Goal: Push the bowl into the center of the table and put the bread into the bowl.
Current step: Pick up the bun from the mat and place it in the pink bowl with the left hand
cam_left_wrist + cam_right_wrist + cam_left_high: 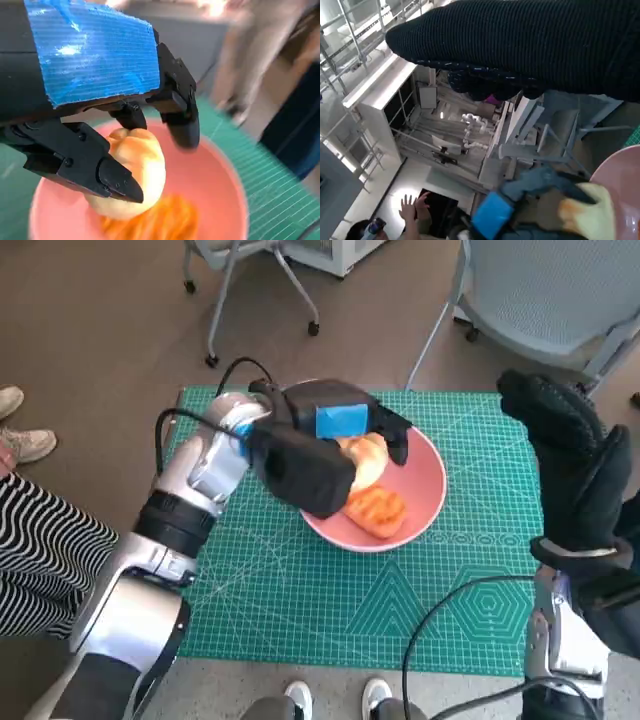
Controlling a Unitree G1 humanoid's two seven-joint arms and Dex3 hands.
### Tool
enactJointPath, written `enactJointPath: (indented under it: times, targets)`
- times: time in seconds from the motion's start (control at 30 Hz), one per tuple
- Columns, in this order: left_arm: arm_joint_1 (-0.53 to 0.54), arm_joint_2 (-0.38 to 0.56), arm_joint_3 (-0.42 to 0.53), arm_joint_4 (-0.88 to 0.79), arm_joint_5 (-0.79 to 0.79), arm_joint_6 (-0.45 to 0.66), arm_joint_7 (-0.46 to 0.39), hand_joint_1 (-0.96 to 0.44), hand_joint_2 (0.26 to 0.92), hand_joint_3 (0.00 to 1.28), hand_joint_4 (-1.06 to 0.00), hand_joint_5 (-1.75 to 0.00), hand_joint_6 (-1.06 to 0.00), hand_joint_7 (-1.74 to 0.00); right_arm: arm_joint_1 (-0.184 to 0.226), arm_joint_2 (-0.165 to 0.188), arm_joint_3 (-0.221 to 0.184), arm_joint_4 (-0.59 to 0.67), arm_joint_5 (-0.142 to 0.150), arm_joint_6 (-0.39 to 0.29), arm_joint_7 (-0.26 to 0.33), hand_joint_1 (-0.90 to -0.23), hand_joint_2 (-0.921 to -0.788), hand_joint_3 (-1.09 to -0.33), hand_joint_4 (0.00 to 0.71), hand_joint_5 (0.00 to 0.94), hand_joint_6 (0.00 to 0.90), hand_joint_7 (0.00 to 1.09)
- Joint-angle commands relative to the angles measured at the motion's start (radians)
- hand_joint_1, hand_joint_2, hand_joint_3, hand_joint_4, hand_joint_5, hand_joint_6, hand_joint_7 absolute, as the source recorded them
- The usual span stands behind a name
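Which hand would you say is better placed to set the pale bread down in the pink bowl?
The left hand: it already holds the pale bread over the pink bowl. The right hand is raised off to the side, holding nothing.

One pink bowl, one piece of bread in there, another held above it, two hands, and one green mat
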Motion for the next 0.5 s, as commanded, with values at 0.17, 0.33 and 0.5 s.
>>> enactJointPath:
  times: [0.17, 0.33, 0.5]
  targets:
    - [0.018, 0.002, 0.012, -0.049, -0.018, -0.020, 0.010, -0.09, 0.806, 0.02, -0.11, 0.00, -0.29, -0.04, 0.015, -0.006, -0.003, 0.008, -0.015, -0.006, -0.019, -0.686, -0.921, -0.706, 0.193, 0.000, 0.098, 0.53]
    - [0.031, 0.009, 0.030, -0.050, -0.047, -0.056, 0.008, -0.10, 0.794, 0.01, -0.07, 0.00, -0.28, -0.02, 0.007, -0.006, 0.000, 0.016, -0.021, -0.007, -0.026, -0.689, -0.921, -0.708, 0.193, 0.000, 0.098, 0.54]
    - [0.044, 0.021, 0.065, -0.075, -0.096, -0.063, -0.015, -0.12, 0.788, 0.00, -0.05, 0.00, -0.26, -0.01, -0.003, -0.009, 0.002, 0.018, -0.024, -0.002, -0.033, -0.693, -0.921, -0.709, 0.196, 0.002, 0.097, 0.54]
